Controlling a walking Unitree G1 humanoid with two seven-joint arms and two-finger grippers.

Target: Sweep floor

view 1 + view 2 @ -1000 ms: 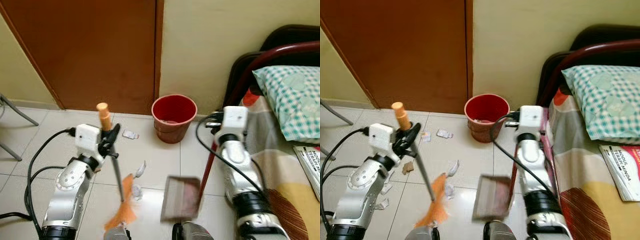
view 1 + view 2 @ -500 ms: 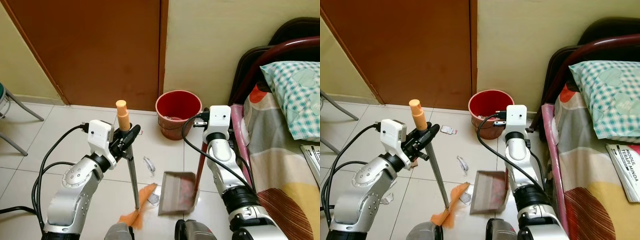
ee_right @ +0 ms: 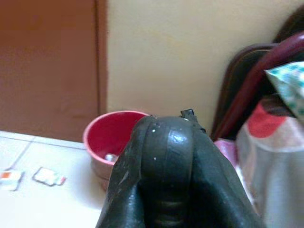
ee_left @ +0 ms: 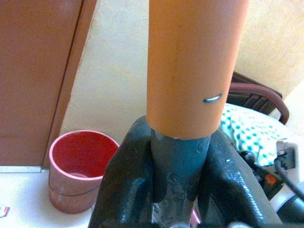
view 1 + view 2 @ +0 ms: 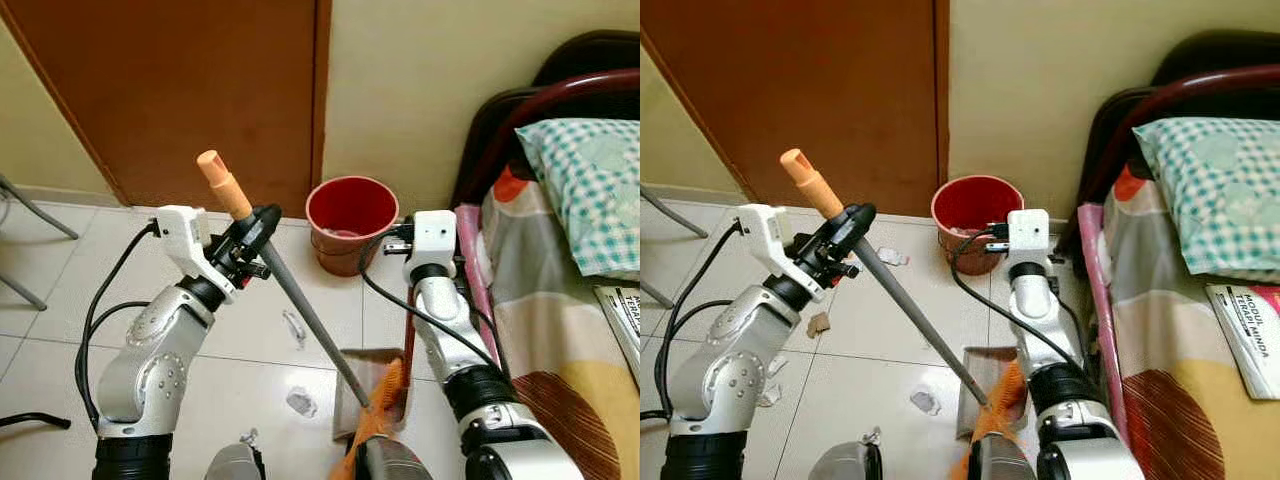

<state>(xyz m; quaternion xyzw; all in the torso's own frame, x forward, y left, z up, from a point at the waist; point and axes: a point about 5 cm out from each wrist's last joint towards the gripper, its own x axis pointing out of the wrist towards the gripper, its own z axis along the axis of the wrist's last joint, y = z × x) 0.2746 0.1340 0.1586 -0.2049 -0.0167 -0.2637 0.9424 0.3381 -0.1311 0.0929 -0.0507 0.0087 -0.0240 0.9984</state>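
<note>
The left gripper is up in front of the brown wooden door, and its black fingers are clamped tight on the broom with a grey metal pole and an orange grip on top; the pole leans a lot, with the orange grip high by the door and the orange bristles low down by the robot's body; the bristles touch the flat brown dustpan, which sits on the pale tiled floor; a dark red stick goes up from the dustpan toward the right gripper, which is near the bed; its black fingers are together (I cannot tell what is between them from the pictures); a round red plastic bucket stands on the floor by the cream wall, just past the right arm; small white scraps of paper lie on the tiles between the arms, one more is near the dustpan, and a few more are by the door; the bed with a dark red curved metal frame is on the right, with a green and white checked pillow and a printed booklet on the bright sheet.
</note>
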